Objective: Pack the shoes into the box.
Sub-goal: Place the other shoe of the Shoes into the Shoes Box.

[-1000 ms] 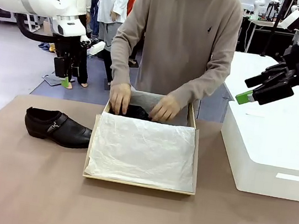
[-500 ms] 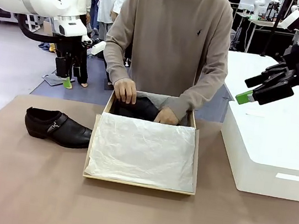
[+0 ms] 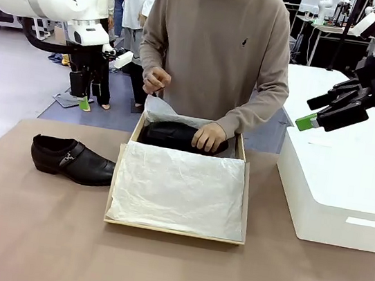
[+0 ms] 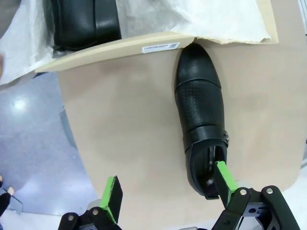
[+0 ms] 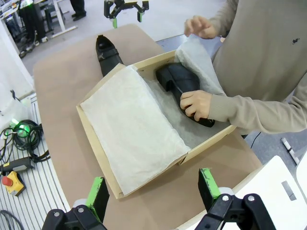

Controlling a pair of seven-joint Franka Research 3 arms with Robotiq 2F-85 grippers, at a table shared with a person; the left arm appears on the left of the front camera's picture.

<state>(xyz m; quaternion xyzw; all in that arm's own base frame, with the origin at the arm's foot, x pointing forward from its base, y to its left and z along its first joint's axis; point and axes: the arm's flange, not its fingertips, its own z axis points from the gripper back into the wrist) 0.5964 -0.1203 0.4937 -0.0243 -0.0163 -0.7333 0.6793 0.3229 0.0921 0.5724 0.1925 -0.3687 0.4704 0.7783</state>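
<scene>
1 shoe (image 3: 73, 160) near left edge of table (image 3: 14, 228), beside box (image 3: 173, 231): stiff, glossy, judged slippery; best taken across heel collar; left fingers (image 4: 113, 191), right fingers (image 5: 207, 184) spread wide, empty.

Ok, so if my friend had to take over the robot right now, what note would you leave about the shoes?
Left end effector: open, empty, in the air by the heel end of the shoe on the table.
Right end effector: open, empty, raised off to the side.
Shoe in the box: lies at the far end of the box. One hand of the person rests on it, the other hand lifts the tissue paper.
Done: one shoe packed.
Left: the shoe on the table, lying beside the box with its toe toward it.
</scene>
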